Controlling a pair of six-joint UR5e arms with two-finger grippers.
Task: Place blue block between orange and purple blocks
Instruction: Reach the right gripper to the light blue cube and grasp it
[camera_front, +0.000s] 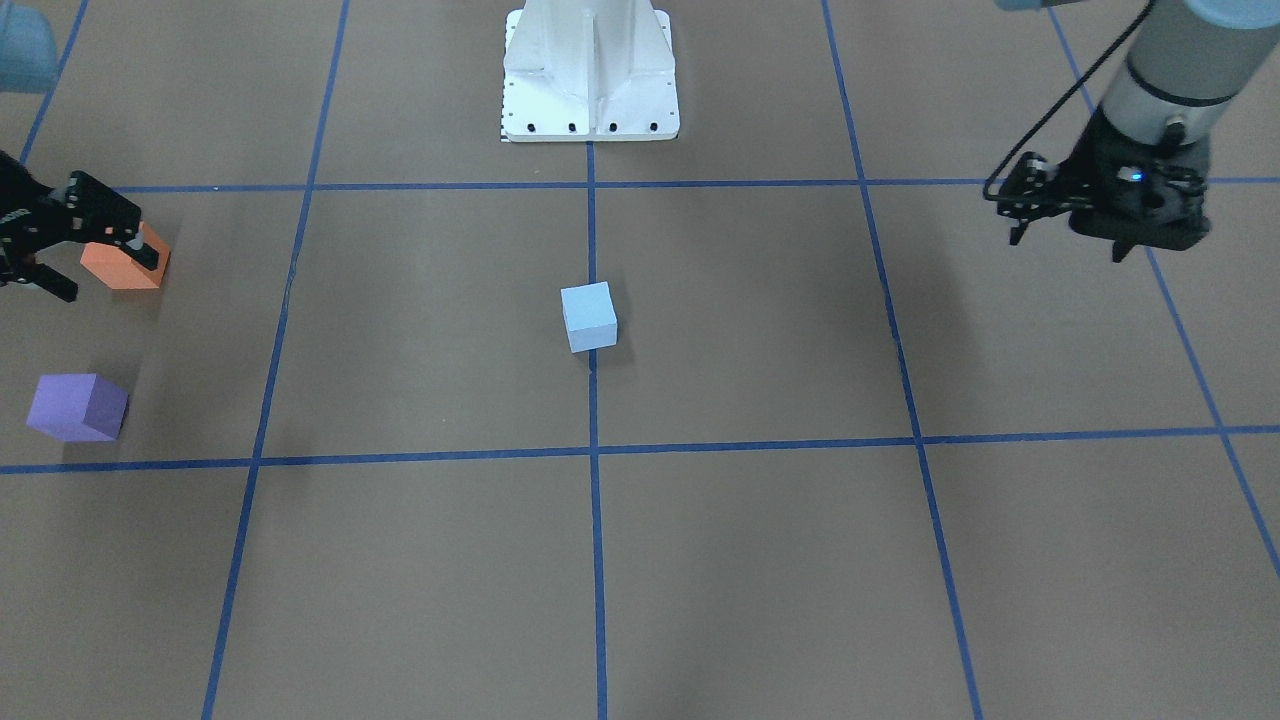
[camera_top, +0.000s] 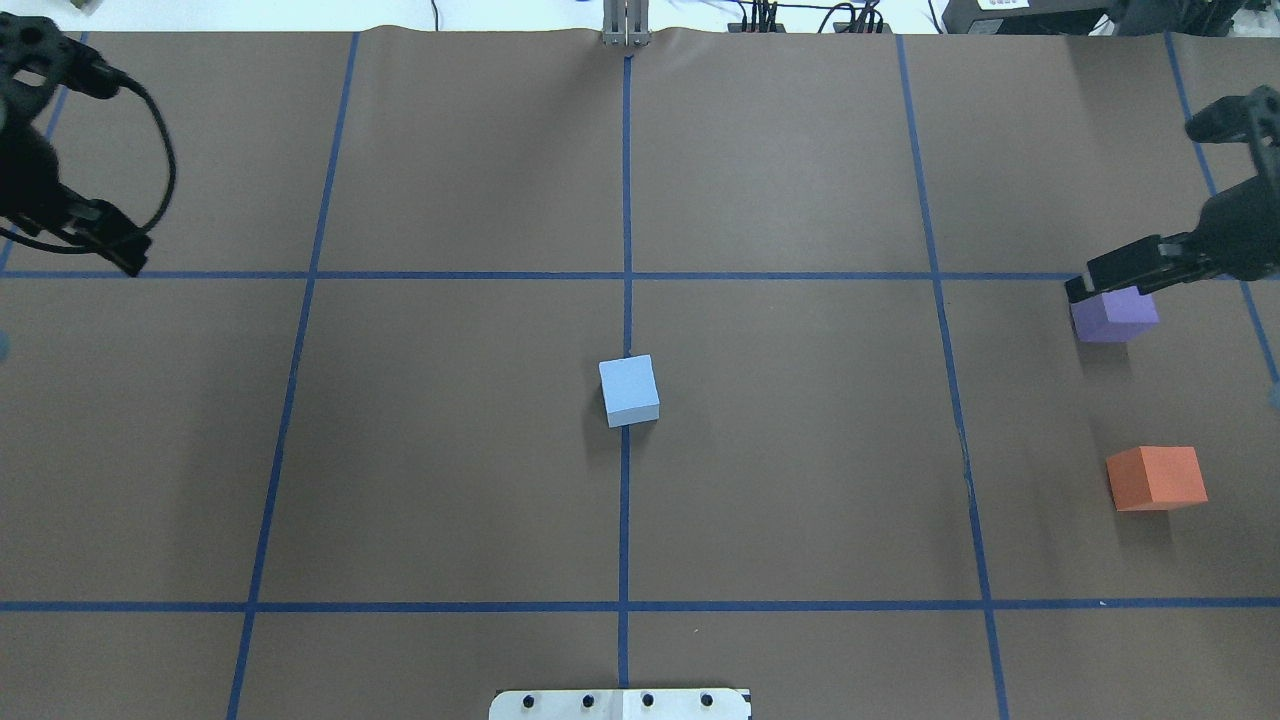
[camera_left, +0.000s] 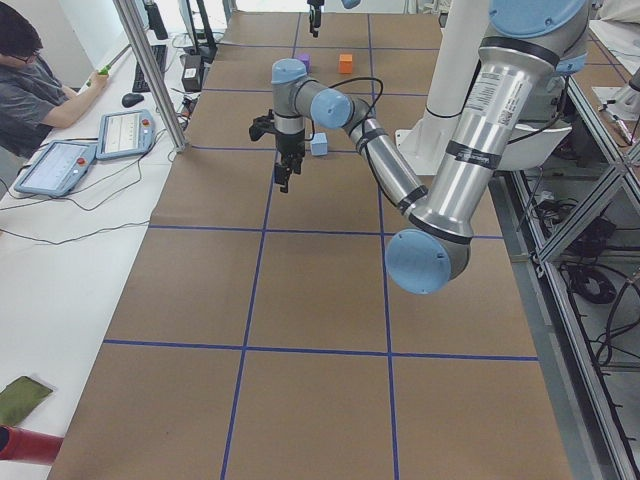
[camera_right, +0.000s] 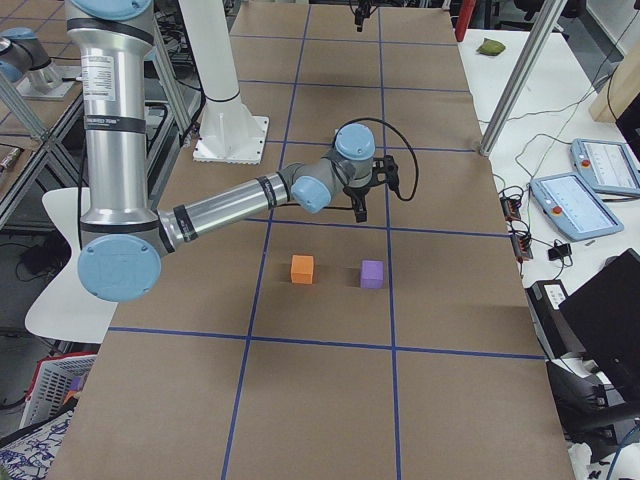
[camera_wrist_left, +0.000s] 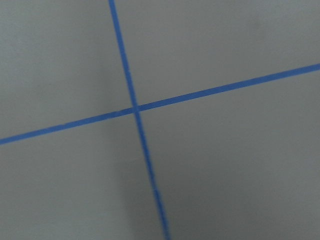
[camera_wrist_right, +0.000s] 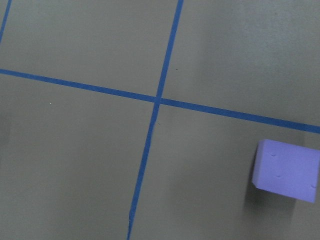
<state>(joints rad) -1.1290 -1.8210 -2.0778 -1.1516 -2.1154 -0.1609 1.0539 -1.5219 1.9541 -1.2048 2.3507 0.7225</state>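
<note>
Light-blue foam cube (camera_top: 629, 390) mid-table.
R claw (camera_front: 108, 277) spread by purple foam cube (camera_top: 1115, 316), orange foam cube (camera_top: 1157, 478), right; L claw (camera_left: 283, 180): can't tell.

Blocks on table (camera_top: 450, 480): 3 in all, namely 1 blue block (camera_top: 629, 389), 1 orange block (camera_top: 1156, 478), 1 purple block (camera_top: 1113, 314).
Arms: 2, the left arm (camera_left: 470, 150) and the right arm (camera_right: 230, 205).
White base (camera_front: 590, 75): 1.
Operator (camera_left: 35, 85): 1.
Control tablets: 2, near tablet (camera_left: 55, 166) and far tablet (camera_left: 125, 132).
</note>
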